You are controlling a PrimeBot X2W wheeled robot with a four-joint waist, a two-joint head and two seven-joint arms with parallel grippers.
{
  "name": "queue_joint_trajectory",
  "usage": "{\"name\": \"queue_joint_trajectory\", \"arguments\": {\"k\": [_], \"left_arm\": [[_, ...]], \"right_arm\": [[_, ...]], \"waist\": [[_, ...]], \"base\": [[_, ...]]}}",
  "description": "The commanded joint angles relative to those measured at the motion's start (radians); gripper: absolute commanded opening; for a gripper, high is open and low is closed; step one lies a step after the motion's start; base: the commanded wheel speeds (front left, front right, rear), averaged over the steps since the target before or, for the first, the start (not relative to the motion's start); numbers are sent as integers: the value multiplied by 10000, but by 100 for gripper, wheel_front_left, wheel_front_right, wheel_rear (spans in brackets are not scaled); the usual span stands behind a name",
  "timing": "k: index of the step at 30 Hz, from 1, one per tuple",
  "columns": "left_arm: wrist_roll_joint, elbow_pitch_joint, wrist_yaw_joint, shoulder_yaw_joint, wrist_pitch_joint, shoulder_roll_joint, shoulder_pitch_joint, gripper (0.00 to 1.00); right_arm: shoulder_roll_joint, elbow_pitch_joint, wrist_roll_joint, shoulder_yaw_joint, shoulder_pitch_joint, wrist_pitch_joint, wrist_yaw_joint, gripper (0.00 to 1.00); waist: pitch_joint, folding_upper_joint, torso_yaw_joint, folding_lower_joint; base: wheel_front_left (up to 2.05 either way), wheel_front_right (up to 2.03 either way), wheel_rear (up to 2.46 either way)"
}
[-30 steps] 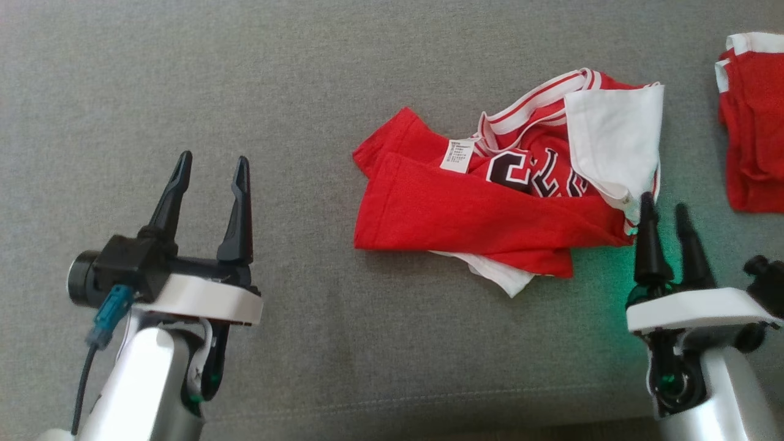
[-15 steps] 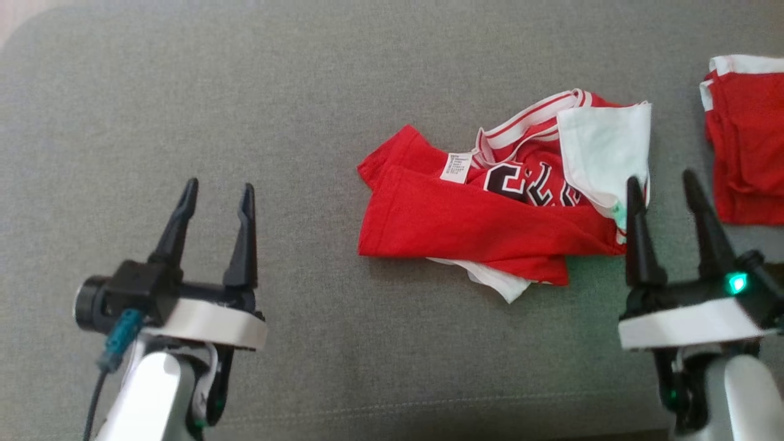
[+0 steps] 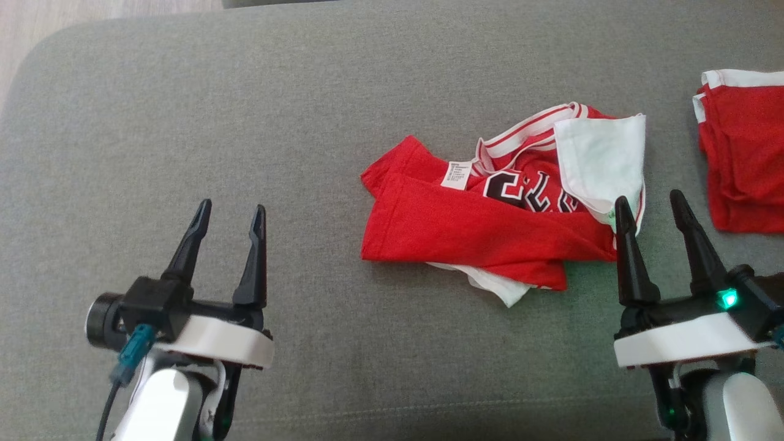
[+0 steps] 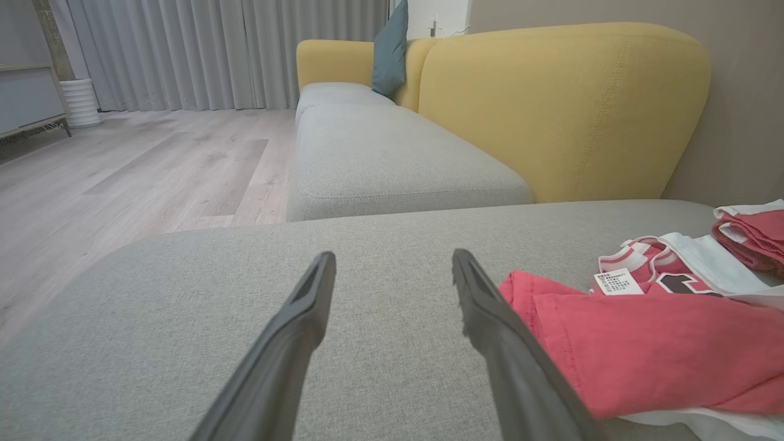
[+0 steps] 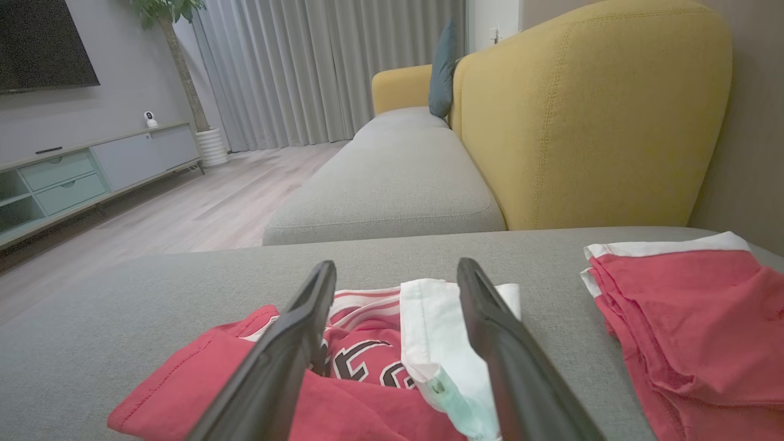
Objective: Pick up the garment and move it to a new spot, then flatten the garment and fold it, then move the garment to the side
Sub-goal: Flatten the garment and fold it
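Observation:
A crumpled red and white garment (image 3: 484,226) with dark numbers and a white label lies on the grey cushion (image 3: 245,122), right of centre. My right gripper (image 3: 650,201) stands open just at its lower right edge, nothing between the fingers. In the right wrist view the garment (image 5: 367,361) lies under and ahead of the spread fingers (image 5: 294,343). My left gripper (image 3: 231,208) is open over bare cushion, well to the left of the garment. The left wrist view has the garment (image 4: 649,343) at its right.
A second red garment (image 3: 744,165) with white trim lies folded at the right edge. The cushion's far edge and wooden floor (image 3: 73,24) lie at the top left. A yellow sofa back (image 5: 588,116) and another grey seat (image 4: 392,159) stand beyond.
The head camera has shifted, so the whole scene sits lower in the picture. My right gripper has turned so both fingers stand wider apart by the garment's edge. The garment lies as before.

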Motion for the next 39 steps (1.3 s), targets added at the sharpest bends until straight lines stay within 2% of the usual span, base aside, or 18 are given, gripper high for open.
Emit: {"name": "queue_joint_trajectory", "arguments": {"k": [1,10,15,23,24,25,26,32,35,39], "left_arm": [[-34,-366,74,290,27,161,-216,100],[-81,-388,102,233,35,197,-315,100],[-65,-468,76,168,21,186,-581,100],[-75,-387,14,108,-50,131,-888,100],[-78,-367,9,109,-62,128,-918,100],[-82,-343,5,110,-73,125,-940,100],[-86,-324,5,113,-83,123,-956,100],[-88,-250,34,128,-126,134,-982,100],[-109,-237,46,175,-142,182,-960,100],[-126,-221,52,180,-154,223,-920,100]], "right_arm": [[-49,-402,114,208,-69,46,39,100],[-49,-113,117,102,-82,333,39,100],[-50,1007,-435,-95,-535,781,39,100],[-63,2203,-787,-370,-1425,840,39,100],[-61,2291,-734,-443,-1494,792,39,71],[-59,2346,-678,-577,-1523,727,39,7],[-57,2409,-579,-722,-1512,697,39,0],[-52,2416,927,-1399,-956,102,39,0],[-51,2520,2185,-1520,-535,-199,39,0],[-50,3000,3120,-1498,-168,-563,39,0]], "waist": [[-3,-1,12,1],[114,-1,56,1],[555,-1,192,1],[1042,-1,296,1],[1071,-1,297,1],[1090,-1,295,1],[1105,-1,289,1],[1102,-1,173,1],[1070,-1,57,1],[1003,-1,-48,1]], "base": [[0,0,0],[0,0,0],[0,0,0],[0,0,0],[0,0,0],[0,0,0],[0,0,0],[0,0,0],[0,0,0],[0,0,0]]}}
